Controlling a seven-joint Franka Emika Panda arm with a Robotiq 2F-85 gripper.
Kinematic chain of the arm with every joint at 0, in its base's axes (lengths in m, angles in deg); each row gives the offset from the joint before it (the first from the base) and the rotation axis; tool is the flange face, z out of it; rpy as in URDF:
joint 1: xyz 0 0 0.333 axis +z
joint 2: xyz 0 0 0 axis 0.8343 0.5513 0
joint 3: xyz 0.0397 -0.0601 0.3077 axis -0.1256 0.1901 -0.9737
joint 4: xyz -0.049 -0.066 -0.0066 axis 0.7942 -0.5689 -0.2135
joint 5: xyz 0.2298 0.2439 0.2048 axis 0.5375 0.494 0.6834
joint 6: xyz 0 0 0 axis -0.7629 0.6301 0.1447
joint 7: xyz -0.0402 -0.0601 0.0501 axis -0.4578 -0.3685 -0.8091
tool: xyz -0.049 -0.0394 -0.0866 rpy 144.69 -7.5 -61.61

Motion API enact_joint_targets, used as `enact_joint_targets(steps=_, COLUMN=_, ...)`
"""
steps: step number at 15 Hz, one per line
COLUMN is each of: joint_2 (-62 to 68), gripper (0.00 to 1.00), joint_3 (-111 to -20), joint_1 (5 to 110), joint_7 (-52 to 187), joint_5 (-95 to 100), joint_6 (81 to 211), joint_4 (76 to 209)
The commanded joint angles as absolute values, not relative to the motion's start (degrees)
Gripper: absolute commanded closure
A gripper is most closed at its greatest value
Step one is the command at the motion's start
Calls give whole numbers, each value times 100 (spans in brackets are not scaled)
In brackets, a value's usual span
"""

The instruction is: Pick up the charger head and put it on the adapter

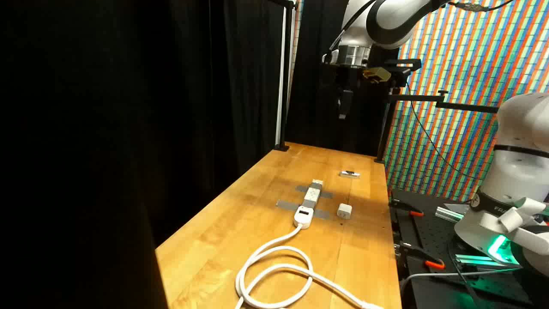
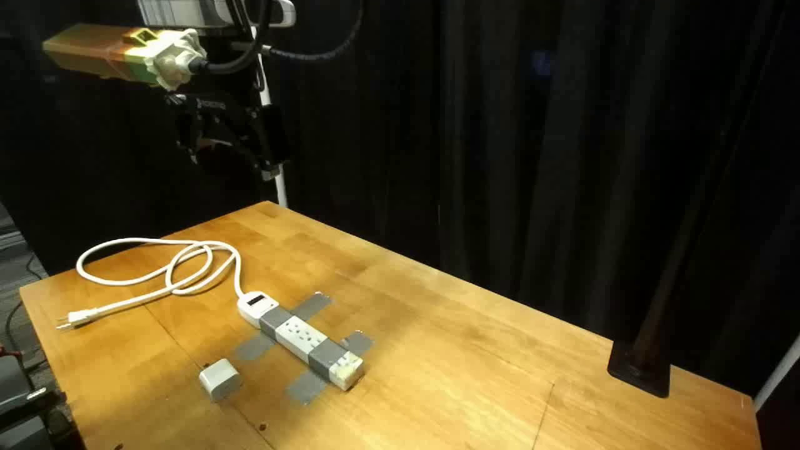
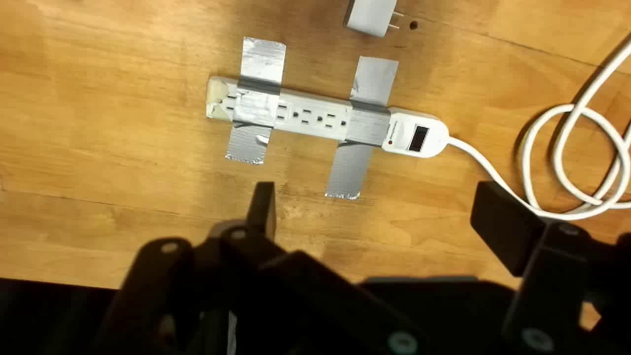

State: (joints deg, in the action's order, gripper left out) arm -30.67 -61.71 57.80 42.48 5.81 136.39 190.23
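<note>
Charger head (image 3: 372, 16): prongs (image 3: 394, 26) cableward, roughly parallel to long axis of adapter (image 3: 314, 117).

We count one charger head (image 2: 220, 379) with two prongs (image 3: 394, 26), one adapter (image 3: 310, 117), two strips of grey tape (image 3: 259, 101), one gripper (image 3: 379, 209) with two fingers (image 3: 262, 212), one table (image 2: 450, 356), two orange-tipped clamps (image 1: 434, 264).

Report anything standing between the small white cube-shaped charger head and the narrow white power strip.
Nothing visible rises between the charger head and the power strip; only flat grey tape lies there, on the wooden table.
</note>
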Motion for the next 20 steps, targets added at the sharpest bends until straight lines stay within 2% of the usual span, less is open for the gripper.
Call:
enact_joint_targets(steps=1, joint_2=-3063, gripper=0, joint_3=-6236, joint_1=5714, joint_7=4232, joint_5=603, joint_6=13630, joint_4=19002)
enact_joint_targets(steps=6, joint_2=-3072, gripper=0, joint_3=-6235, joint_1=5714, joint_7=4232, joint_5=603, joint_6=13630, joint_4=18936)
enact_joint_targets(steps=9, joint_2=-2600, gripper=0, joint_3=-6247, joint_1=5780, joint_7=3632, joint_5=266, joint_6=13237, joint_4=18882)
enact_joint_targets(steps=16, joint_2=-1098, gripper=0, joint_3=-6307, joint_1=5639, joint_7=1523, joint_5=274, joint_6=14041, joint_4=19346)
enact_joint_targets(steps=20, joint_2=-729, gripper=0, joint_3=-6402, joint_1=5403, joint_7=401, joint_5=-72, joint_6=14498, joint_4=19620)
